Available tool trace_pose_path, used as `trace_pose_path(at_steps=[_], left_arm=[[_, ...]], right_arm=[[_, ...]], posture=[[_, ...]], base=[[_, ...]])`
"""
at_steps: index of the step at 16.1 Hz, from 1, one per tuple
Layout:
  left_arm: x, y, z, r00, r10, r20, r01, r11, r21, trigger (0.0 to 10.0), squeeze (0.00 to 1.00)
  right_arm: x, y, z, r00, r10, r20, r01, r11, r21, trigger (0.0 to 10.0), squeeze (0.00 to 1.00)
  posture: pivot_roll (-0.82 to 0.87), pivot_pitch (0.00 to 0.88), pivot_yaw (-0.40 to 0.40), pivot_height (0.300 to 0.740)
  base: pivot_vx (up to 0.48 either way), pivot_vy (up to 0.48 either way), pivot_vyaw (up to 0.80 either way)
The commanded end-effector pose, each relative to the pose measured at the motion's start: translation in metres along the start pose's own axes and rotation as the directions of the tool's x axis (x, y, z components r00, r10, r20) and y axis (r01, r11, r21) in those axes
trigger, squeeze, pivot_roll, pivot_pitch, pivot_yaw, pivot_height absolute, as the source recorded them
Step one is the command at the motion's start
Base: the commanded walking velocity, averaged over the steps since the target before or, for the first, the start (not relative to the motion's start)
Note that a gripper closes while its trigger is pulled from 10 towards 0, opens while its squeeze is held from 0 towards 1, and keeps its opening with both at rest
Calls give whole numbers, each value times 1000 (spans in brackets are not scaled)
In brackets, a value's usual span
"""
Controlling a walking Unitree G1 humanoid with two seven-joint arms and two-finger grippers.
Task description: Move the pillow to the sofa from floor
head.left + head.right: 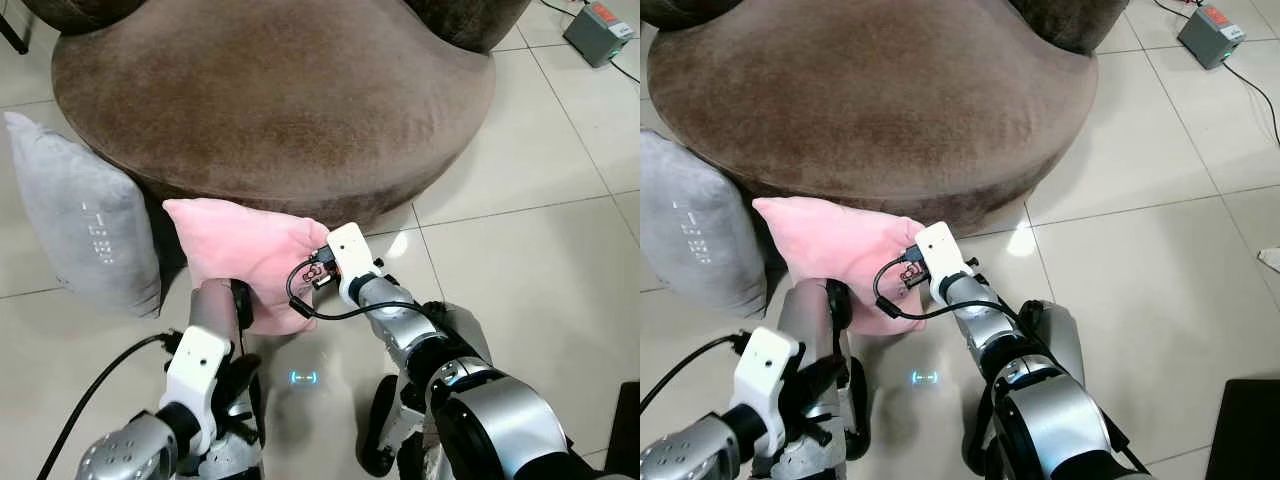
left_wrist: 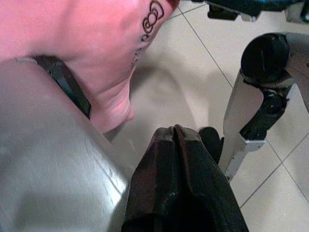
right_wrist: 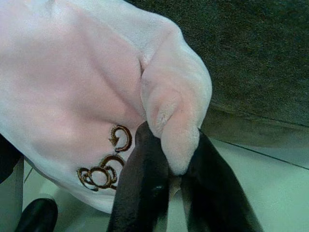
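The pink pillow, stitched with a small bow emblem, rests on the tiled floor against the front of the round brown sofa. My right gripper is shut on one of its corners, the plush bulging between the two black fingers. From the head the right gripper sits at the pillow's right edge, behind its white wrist box. My left gripper is shut with nothing in it, beside and under the pillow's lower edge, pointing at the floor.
A grey pillow stands on the floor, leaning on the sofa's left side. A grey box with cables lies at the far right. A dark object sits at the near right. Bare tiles spread to the right.
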State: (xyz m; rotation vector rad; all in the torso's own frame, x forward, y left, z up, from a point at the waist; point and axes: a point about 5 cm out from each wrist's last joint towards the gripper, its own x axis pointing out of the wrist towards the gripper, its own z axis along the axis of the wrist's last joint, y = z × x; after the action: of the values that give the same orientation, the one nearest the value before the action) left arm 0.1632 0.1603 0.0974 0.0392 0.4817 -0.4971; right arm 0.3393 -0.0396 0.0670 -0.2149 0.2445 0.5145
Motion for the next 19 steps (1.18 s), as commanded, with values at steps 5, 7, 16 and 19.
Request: trace_pose_path(at_steps=[5,7,16,19], left_arm=[[4,3,-7,1000,16,-22,-16,1000,2,10000,0],[5,6,-6,1000,21,-23,-20,1000,9,10000,0],[16,6,-4,1000,20,7,-20,1000,6,10000,0],[45,9,7,998,16,65,-17,1000,19,10000,0]], right_arm=[[-3,1,-9,999,-19,-28,20,999,40,0,0],[-2,1,-8,999,-20,-27,22,999,43,0,0],[2,-11,9,998,-56,29,55,998,39,0,0],[0,-46,33,980,-152,127,144,987,74,0,0]], posture=[[358,348,-39,468],[371,353,-32,468],[356,290,-42,468],[304,213,-76,468]], base=[[0,0,0],[0,0,0],[0,0,0],[0,0,0]])
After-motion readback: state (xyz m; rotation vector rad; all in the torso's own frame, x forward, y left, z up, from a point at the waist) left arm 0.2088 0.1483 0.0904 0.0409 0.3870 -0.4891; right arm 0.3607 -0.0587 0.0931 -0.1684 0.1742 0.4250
